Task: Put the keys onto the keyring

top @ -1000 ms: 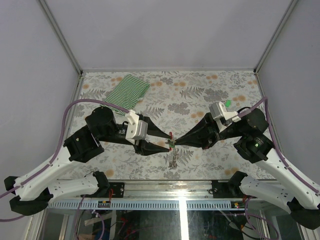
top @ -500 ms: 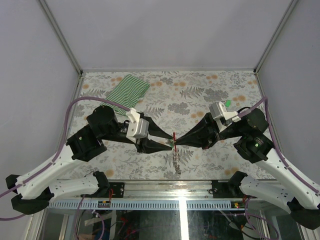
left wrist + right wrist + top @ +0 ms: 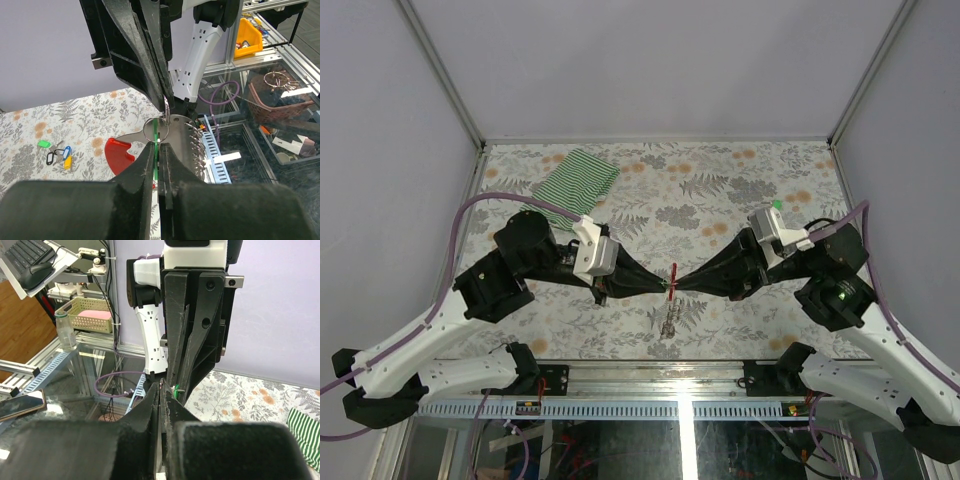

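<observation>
Below and to the right of the striped cloth (image 3: 575, 180), the left claw (image 3: 662, 287) has just snapped together. Its jaws stood apart a second ago and now pinch a thin green sliver, seemingly the tag of a green-tagged key (image 3: 158, 131). Just beyond it from the cloth, the keyring (image 3: 673, 271) hangs in the air between both claws, red part up, with silvery bits (image 3: 670, 318) below (dangling or lying flat, I cannot tell). Farthest from the cloth, the right claw (image 3: 678, 285) is clamped on the ring's wire. With both pieces gripped, threading the key on looks like the step in hand.
</observation>
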`<action>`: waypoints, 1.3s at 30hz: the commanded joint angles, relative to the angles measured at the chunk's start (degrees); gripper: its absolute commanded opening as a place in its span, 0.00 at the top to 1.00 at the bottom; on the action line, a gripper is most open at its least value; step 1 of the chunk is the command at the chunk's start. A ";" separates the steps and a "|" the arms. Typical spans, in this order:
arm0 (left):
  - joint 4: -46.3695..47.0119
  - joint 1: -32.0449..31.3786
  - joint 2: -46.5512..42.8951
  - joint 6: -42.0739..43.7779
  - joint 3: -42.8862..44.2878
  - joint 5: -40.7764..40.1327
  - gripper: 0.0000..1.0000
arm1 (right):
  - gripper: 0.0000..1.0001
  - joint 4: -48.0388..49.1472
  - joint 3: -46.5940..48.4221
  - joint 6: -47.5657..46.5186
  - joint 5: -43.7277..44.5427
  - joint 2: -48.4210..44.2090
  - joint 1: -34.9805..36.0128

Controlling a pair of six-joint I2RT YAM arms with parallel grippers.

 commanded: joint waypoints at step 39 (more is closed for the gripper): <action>12.42 -0.29 -6.36 -3.08 -3.75 -12.99 0.68 | 1.00 9.93 -2.22 1.20 11.65 -4.29 0.34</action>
